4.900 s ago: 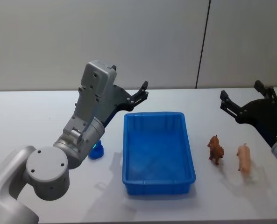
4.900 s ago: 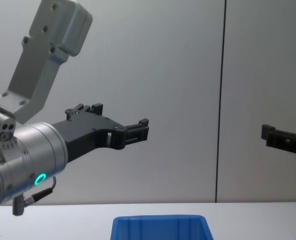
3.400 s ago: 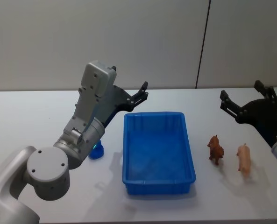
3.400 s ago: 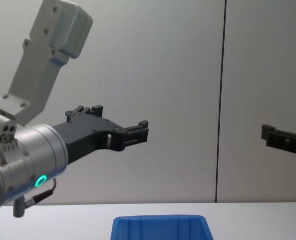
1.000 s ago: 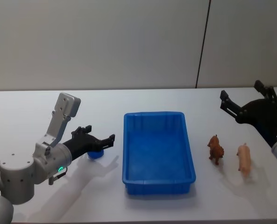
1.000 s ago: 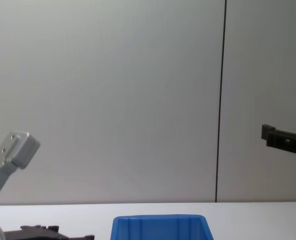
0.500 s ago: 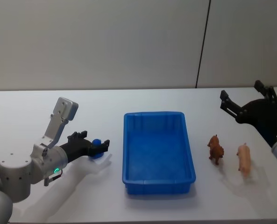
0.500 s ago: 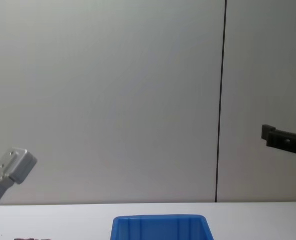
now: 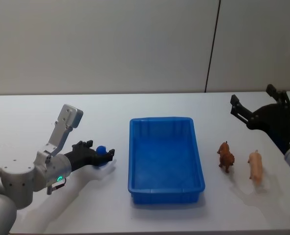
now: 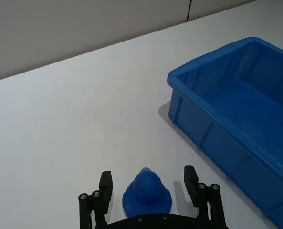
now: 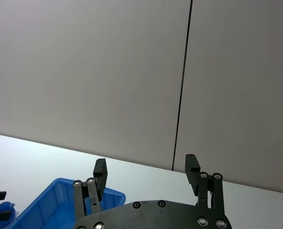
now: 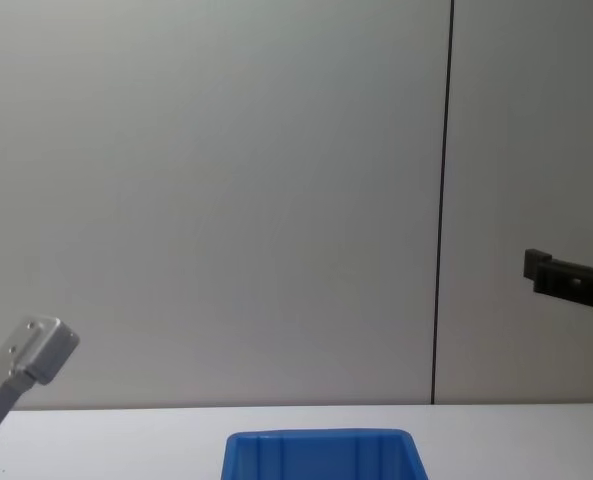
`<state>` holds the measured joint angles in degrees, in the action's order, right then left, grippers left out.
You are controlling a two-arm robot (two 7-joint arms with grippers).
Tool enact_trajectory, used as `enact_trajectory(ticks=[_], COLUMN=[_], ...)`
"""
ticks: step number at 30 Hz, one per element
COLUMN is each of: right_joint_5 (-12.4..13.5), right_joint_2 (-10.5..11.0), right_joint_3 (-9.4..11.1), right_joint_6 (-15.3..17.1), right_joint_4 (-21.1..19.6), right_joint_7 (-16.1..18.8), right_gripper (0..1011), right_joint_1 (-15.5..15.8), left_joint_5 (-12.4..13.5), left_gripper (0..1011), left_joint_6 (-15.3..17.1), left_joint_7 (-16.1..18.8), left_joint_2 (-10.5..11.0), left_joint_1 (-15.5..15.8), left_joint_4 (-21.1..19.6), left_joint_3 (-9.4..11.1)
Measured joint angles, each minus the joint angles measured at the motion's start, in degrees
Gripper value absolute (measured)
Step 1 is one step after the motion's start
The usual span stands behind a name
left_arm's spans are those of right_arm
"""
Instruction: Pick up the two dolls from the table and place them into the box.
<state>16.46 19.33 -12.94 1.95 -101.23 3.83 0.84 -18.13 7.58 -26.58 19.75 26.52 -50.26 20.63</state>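
In the middle of the head view the box is plain bright blue on a white table, and the small doll at left is the same blue. At right are a reddish-brown doll and a pale pinkish-tan doll (no markings I can make out). The left gripper and right gripper are matte black.

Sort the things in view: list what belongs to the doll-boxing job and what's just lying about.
Job: box; blue doll, between the fingers of the open left end effector; one more doll, either the brown animal or the pink pig, cannot tell which.
Lying about: whichever of those two is spare. Right end effector hangs open beyond them.
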Motion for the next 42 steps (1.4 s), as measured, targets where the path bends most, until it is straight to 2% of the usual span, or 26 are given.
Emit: enact_trajectory(ticks=[4, 7, 11, 13, 14, 15, 17, 18, 23, 32, 39, 42], right_joint_5=[0.0, 0.0, 0.0, 0.0, 0.0, 0.0, 0.0, 0.0, 0.0, 0.0, 0.0, 0.0], right_joint_2=[0.0, 0.0, 0.0, 0.0, 0.0, 0.0, 0.0, 0.0, 0.0, 0.0, 0.0, 0.0], right_joint_3=[0.0, 0.0, 0.0, 0.0, 0.0, 0.0, 0.0, 0.0, 0.0, 0.0, 0.0, 0.0], right_joint_6=[0.0, 0.0, 0.0, 0.0, 0.0, 0.0, 0.0, 0.0, 0.0, 0.0, 0.0, 0.0], right_joint_4=[0.0, 0.0, 0.0, 0.0, 0.0, 0.0, 0.0, 0.0, 0.0, 0.0, 0.0, 0.0], right_joint_7=[0.0, 0.0, 0.0, 0.0, 0.0, 0.0, 0.0, 0.0, 0.0, 0.0, 0.0, 0.0], right_gripper=[1001, 1001, 1001, 1001, 1001, 1001, 1001, 1001, 1001, 1001, 1001, 1001], right_joint_1=[0.0, 0.0, 0.0, 0.0, 0.0, 0.0, 0.0, 0.0, 0.0, 0.0, 0.0, 0.0], left_joint_5=[0.3, 0.5, 0.7, 0.9, 0.9, 1.0, 1.1, 1.2, 1.6, 2.4, 2.9, 3.0], left_gripper=[912, 796, 729, 624, 624, 564, 531, 464, 404, 345, 300, 277], left_joint_6=[-0.7, -1.4, -1.8, -1.8, -1.8, -1.8, -1.8, -1.8, -1.5, -1.0, -0.8, -0.9], left_joint_7=[-0.7, -1.2, -1.3, -1.3, -1.3, -1.3, -1.3, -1.2, -0.7, 0.8, 2.2, 2.9], left_joint_2=[-0.6, -1.1, -1.5, -1.6, -1.6, -1.7, -1.8, -1.8, -1.8, -1.1, -0.1, 0.5], left_joint_1=[1.1, 2.1, 2.9, 3.2, 3.2, 3.4, 3.5, 3.6, 3.5, 2.3, 0.7, -0.2], left_joint_4=[2.2, 4.3, 6.0, 6.8, 6.8, 7.2, 7.5, 7.7, 7.9, 5.7, 1.1, -2.4], left_joint_3=[0.2, 0.3, 0.4, 0.5, 0.5, 0.5, 0.5, 0.5, 0.6, 0.5, 0.0, -0.3])
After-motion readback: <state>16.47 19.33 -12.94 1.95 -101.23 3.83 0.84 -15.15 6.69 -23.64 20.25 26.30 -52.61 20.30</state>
